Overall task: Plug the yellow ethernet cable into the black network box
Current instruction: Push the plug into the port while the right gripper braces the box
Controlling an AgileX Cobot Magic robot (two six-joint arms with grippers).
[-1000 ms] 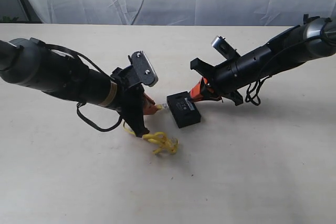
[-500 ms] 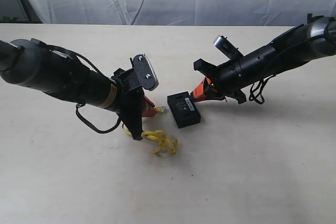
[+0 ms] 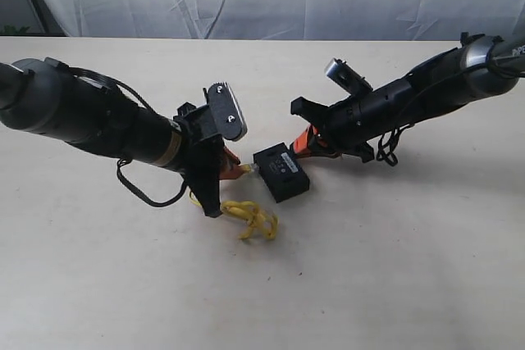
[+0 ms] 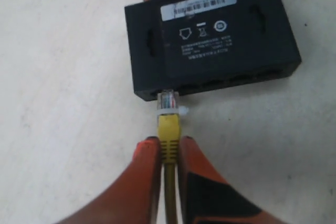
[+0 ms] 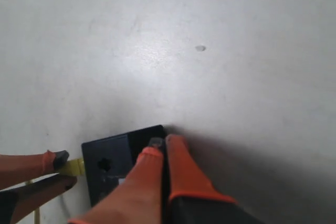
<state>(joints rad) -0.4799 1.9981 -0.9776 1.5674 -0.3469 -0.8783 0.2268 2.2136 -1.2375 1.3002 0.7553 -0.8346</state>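
Tabletop [image 3: 394,268], yellow cable [image 4: 169,129] within left claw [image 4: 168,143]

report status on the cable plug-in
Left end effector shut on yellow ethernet cable. Right end effector shut against black network box. Plug at box front, unseated, path clear.

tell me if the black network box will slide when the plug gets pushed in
Probably light and apt to slide: the black network box is small, flat plastic on a smooth table. The right gripper, against the side opposite the plug, should brace it. Being flat, it seems unlikely to tip.
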